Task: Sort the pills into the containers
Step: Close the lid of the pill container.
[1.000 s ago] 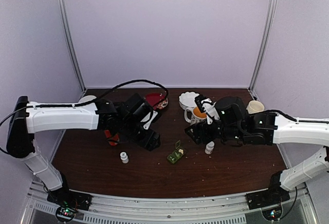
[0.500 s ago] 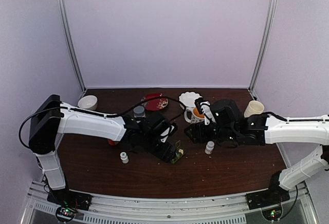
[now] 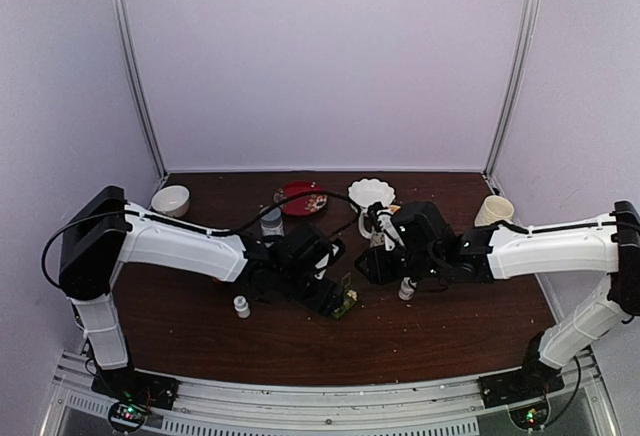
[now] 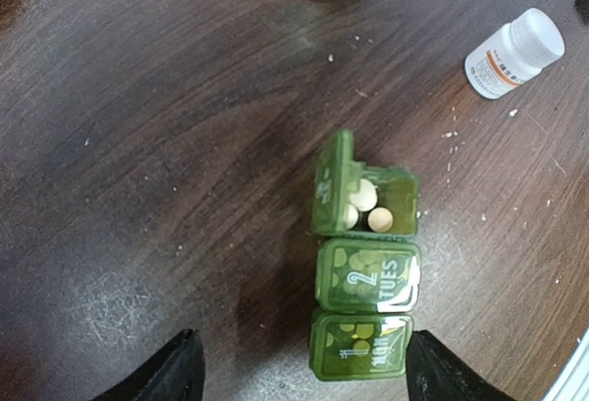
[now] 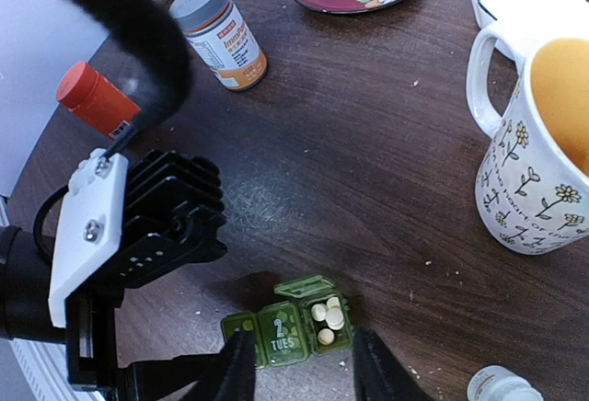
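— Where is your pill box?

— Your pill box lies on the dark table, about mid-table and toward the near edge, with your left gripper hanging directly above it. It has three compartments in a row. The two nearer ones are shut (the middle one reads "2 TUES"), and the far one has its lid standing up.

— And the pills?

— Four pale pills rest together inside that uncovered far compartment.

— What about your grippers?

— Your left gripper's fingers are spread wide, one on either side of the box's near end, clear of it and holding nothing. Your right gripper points in from the right. Its fingers stand apart with nothing clamped, and the box lies on the table just beyond their tips.

— Anything close by?

— A white bottle sits to the box's right. The flowered mug stands farther back on that side.
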Robot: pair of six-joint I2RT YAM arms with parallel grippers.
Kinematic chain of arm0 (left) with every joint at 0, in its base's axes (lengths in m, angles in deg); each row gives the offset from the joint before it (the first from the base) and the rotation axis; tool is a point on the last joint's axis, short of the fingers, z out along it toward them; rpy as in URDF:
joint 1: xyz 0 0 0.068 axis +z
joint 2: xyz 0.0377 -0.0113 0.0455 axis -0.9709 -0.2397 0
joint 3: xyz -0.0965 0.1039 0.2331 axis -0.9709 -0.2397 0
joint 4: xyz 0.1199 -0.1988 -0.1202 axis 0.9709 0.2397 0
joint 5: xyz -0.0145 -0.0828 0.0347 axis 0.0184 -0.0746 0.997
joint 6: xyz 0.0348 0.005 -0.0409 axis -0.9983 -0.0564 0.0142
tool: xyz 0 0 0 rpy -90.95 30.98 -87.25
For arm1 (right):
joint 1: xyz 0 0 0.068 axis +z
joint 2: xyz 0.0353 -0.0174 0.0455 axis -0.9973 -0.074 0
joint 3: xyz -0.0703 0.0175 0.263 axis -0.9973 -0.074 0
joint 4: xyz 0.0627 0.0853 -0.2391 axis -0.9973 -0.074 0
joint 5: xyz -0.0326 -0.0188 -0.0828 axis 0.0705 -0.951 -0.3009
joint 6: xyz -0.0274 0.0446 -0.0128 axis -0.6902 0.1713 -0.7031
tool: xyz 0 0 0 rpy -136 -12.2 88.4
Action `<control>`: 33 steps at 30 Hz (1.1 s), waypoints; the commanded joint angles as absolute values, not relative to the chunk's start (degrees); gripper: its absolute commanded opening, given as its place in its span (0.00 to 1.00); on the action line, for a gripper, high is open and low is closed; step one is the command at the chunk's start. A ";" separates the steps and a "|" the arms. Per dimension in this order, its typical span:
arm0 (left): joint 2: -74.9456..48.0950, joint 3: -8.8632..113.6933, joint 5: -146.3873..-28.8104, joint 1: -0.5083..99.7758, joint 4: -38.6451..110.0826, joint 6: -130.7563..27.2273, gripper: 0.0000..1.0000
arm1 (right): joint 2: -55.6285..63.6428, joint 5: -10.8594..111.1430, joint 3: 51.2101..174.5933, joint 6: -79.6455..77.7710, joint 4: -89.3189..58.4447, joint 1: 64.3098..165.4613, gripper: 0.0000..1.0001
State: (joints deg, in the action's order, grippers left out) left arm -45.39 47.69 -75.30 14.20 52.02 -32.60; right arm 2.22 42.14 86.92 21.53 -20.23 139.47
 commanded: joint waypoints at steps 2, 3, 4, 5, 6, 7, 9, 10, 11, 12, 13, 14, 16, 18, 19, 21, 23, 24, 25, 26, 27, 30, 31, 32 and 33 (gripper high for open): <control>-46.02 45.86 -74.49 14.38 45.05 -30.79 0.78 | 0.18 45.15 88.24 22.84 -16.30 138.61 0.25; -46.04 45.59 -74.35 14.38 44.44 -30.55 0.78 | -0.12 45.13 88.29 22.94 -15.91 138.54 0.15; -46.08 45.41 -74.37 14.38 43.80 -30.48 0.79 | -0.42 45.09 88.37 23.12 -15.63 138.47 0.07; -46.31 45.41 -74.45 14.35 43.44 -30.44 0.79 | -0.89 45.10 88.53 23.16 -15.49 138.37 0.00; -46.62 45.63 -74.62 14.35 43.41 -30.47 0.79 | -1.32 45.06 88.77 23.18 -15.38 138.32 0.00; -46.98 46.02 -74.72 14.36 43.51 -30.47 0.79 | -1.85 45.16 89.00 23.19 -15.24 138.27 0.00; -47.76 46.65 -74.62 14.37 44.28 -30.36 0.79 | -3.08 45.35 89.61 23.18 -15.06 138.08 0.00; -48.01 46.78 -74.52 14.39 44.45 -30.18 0.79 | -3.72 45.50 89.99 23.08 -15.07 137.94 0.00; -48.20 46.71 -74.57 14.35 44.35 -29.99 0.79 | -4.33 45.69 90.37 23.02 -15.03 137.84 0.00; -48.23 46.51 -74.58 14.35 44.15 -29.51 0.79 | -4.95 45.99 90.74 22.93 -15.02 137.72 0.00; -48.24 46.13 -74.73 14.41 43.70 -29.02 0.79 | -5.59 46.23 91.07 22.84 -15.02 137.55 0.00; -48.38 45.88 -75.02 14.40 43.25 -28.53 0.79 | -6.24 46.53 91.40 22.83 -15.02 137.41 0.00; -48.86 45.73 -75.57 14.37 43.02 -27.74 0.79 | -7.61 47.46 92.06 22.83 -13.26 137.14 0.00; -49.47 45.60 -75.82 14.41 42.96 -26.98 0.78 | -9.18 48.68 92.89 22.88 -12.79 136.94 0.00; -49.71 45.44 -75.82 14.35 42.75 -26.70 0.78 | -9.77 49.32 93.29 22.91 -12.54 136.84 0.00; -49.90 45.30 -75.67 14.38 42.70 -26.30 0.78 | -11.10 50.54 93.66 23.22 -11.66 136.69 0.00; -50.02 45.37 -75.48 14.43 42.81 -26.11 0.78 | -11.96 52.03 93.85 23.43 -10.89 136.52 0.00; -50.08 45.49 -75.35 14.43 42.99 -26.03 0.78 | -12.30 52.36 93.82 23.51 -10.74 136.48 0.00; -50.17 45.59 -75.26 14.48 43.13 -26.00 0.78 | -12.51 52.59 93.74 23.49 -10.67 136.47 0.00; -50.24 45.63 -75.21 14.44 43.31 -25.89 0.78 | -12.67 52.75 93.51 23.47 -10.56 136.39 0.00; -50.20 45.59 -75.21 14.45 43.34 -25.82 0.77 | -12.83 52.79 93.33 23.45 -10.54 136.40 0.00; -50.20 45.40 -75.31 14.49 43.09 -25.65 0.76 | -13.20 53.31 92.56 23.35 -11.03 136.17 0.00; -50.25 45.26 -75.75 14.63 42.83 -25.68 0.74 | -13.19 53.54 92.17 23.40 -11.06 136.13 0.00; -50.21 45.02 -76.43 14.83 42.25 -25.55 0.70 | -12.99 53.88 91.70 23.44 -11.02 136.04 0.00; -50.24 44.64 -77.16 15.13 41.56 -25.45 0.66 | -12.73 54.05 91.20 23.51 -10.87 136.03 0.00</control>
State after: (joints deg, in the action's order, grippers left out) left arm -49.13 45.89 -75.79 14.25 44.08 -25.96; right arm -12.73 52.04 92.42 22.95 -12.38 136.59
